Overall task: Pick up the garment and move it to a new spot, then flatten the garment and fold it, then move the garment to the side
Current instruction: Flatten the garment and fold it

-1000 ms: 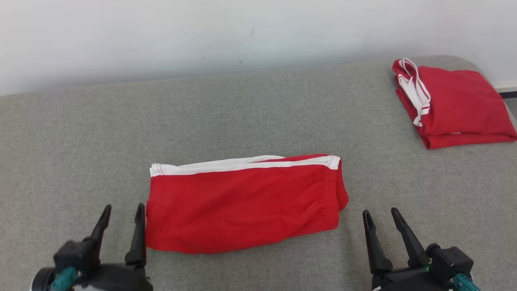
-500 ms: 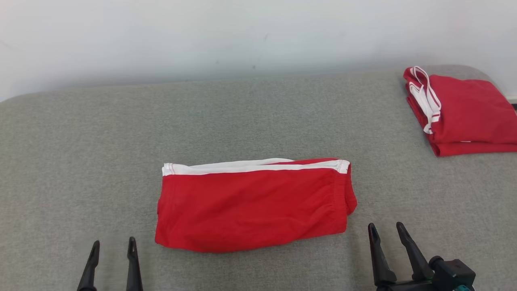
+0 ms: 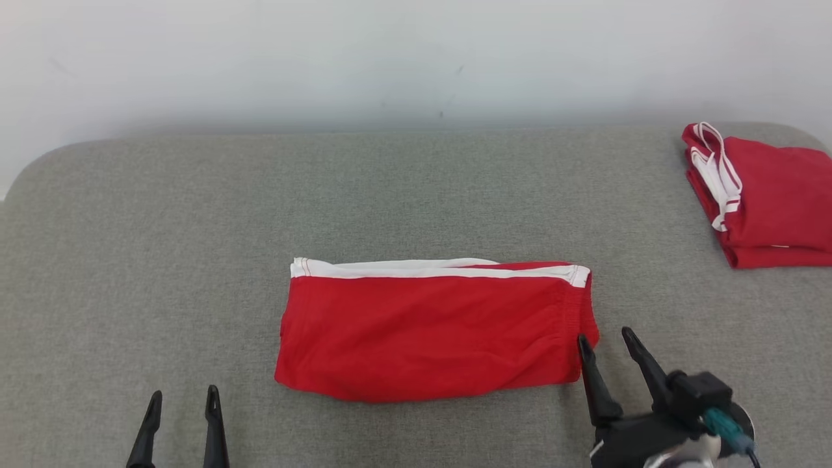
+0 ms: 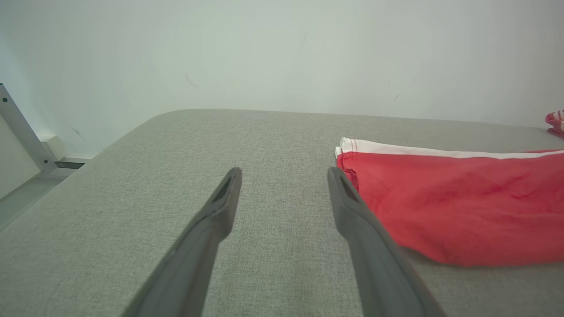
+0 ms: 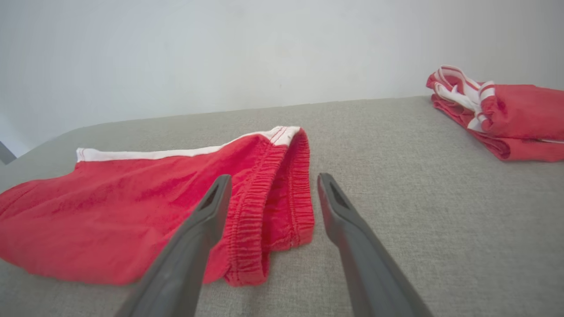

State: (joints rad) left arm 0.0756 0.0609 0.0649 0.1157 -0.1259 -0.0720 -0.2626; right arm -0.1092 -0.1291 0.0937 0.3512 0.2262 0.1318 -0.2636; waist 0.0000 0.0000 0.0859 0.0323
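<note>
The folded red garment is lying on the grey padded surface. The right gripper is hovering at its waistband end, jaws apart, perhaps grazing the cloth; the left gripper is hanging near its opposite front corner, jaws likewise apart

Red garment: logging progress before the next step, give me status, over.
Left gripper open, empty, left of red garment. Right gripper open at waistband end, nothing gripped. Garment folded on grey cushion. Second folded pile far right, not in the way.
</note>
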